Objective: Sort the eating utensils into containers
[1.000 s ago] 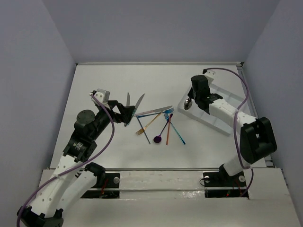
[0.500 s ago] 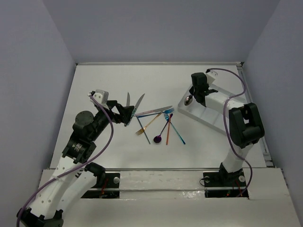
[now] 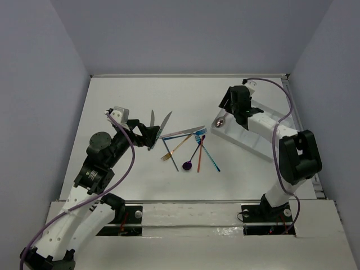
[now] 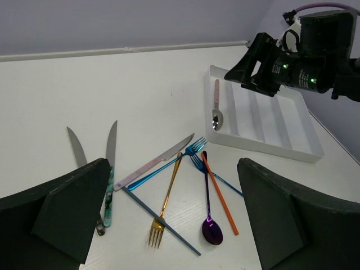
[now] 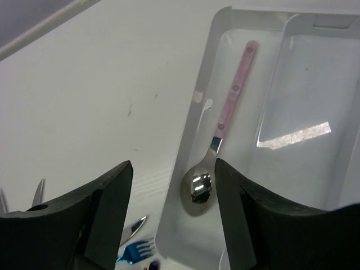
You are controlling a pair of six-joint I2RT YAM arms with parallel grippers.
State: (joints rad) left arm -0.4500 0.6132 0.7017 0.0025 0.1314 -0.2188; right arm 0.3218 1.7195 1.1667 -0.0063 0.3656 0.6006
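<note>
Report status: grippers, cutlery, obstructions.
Left gripper open, right gripper open. Pink-handled silver spoon in end compartment of white plastic tray. Other cutlery loose on table. Nothing blocking.

**Three views, all meeting at the tray**

Top camera: high above the near edge, looks down and away over the whole table [image 3: 112,95], far off. Left wrist: low, faces across the pile [image 4: 170,188] toward the tray [image 4: 284,126], mid-range. Right wrist: close, looks steeply down into the tray's end compartment at the spoon [image 5: 221,126]. All three share tray and spoon; top and left wrist also share the pile.
</note>
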